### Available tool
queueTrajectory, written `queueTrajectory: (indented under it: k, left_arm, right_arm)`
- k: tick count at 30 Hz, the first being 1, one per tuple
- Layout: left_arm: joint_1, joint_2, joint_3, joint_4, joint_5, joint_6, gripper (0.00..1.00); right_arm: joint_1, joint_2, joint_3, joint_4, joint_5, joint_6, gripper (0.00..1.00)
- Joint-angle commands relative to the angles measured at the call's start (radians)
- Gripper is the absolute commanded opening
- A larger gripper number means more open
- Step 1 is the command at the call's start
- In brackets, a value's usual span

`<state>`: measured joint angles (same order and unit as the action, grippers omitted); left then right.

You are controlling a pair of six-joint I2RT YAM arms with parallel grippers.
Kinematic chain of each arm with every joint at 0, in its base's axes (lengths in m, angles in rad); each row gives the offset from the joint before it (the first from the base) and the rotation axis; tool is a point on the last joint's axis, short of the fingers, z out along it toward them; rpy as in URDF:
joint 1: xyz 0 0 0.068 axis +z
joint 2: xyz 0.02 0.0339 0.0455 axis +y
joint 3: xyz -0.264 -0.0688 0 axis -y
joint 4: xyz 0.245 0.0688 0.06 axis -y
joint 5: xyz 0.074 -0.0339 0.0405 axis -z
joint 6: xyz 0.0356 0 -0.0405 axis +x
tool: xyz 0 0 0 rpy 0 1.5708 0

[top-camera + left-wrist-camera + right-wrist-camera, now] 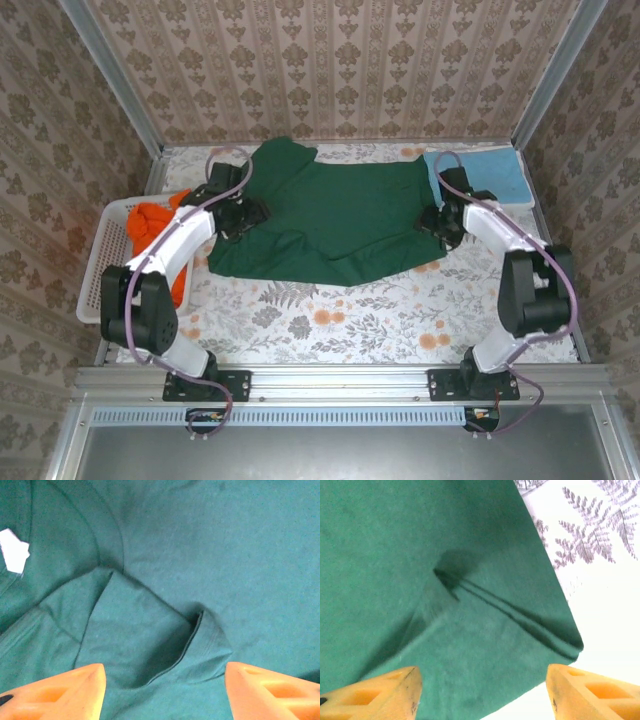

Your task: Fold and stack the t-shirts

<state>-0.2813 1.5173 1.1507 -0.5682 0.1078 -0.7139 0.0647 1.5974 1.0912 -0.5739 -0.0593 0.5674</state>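
Observation:
A dark green t-shirt (330,220) lies spread across the middle of the table. My left gripper (245,215) hovers over its left side and is open. In the left wrist view its orange fingers (65,690) stand wide apart above a folded-over sleeve (200,640) of the green cloth (210,555). My right gripper (435,222) is open over the shirt's right edge, and in its wrist view that gripper (482,695) has creased green cloth (420,555) between its tips. A folded light blue t-shirt (485,175) lies at the back right. A bright orange t-shirt (155,225) sits in the basket.
A white lattice basket (100,270) stands at the table's left edge, beside the left arm. The floral tablecloth (340,320) shows bare in front of the green shirt. Patterned walls close in the back and sides. A white neck label (14,550) shows on the green shirt.

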Motion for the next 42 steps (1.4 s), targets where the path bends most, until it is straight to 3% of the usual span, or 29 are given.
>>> queueTrajectory:
  k: [1,8,12,29,42]
  left_arm:
    - [0.001,-0.068,-0.105,0.04,-0.005,-0.008,0.64]
    - [-0.001,-0.052,-0.219,0.215,0.096,-0.115,0.63]
    - [-0.005,0.003,-0.237,0.286,0.133,-0.178,0.61]
    - [0.008,-0.02,-0.268,0.298,0.004,-0.167,0.59]
    - [0.006,-0.014,-0.244,0.225,-0.058,-0.112,0.59]
  right_arm:
    - [-0.013,-0.075,-0.131,0.188,-0.17,0.084,0.64]
    - [-0.044,0.044,-0.135,0.303,-0.234,0.163,0.52]
    - [-0.049,0.105,-0.101,0.318,-0.21,0.18,0.51]
    - [-0.081,0.109,-0.089,0.402,-0.273,0.259,0.49]
    - [-0.045,0.328,0.2,0.188,-0.197,0.224,0.5]
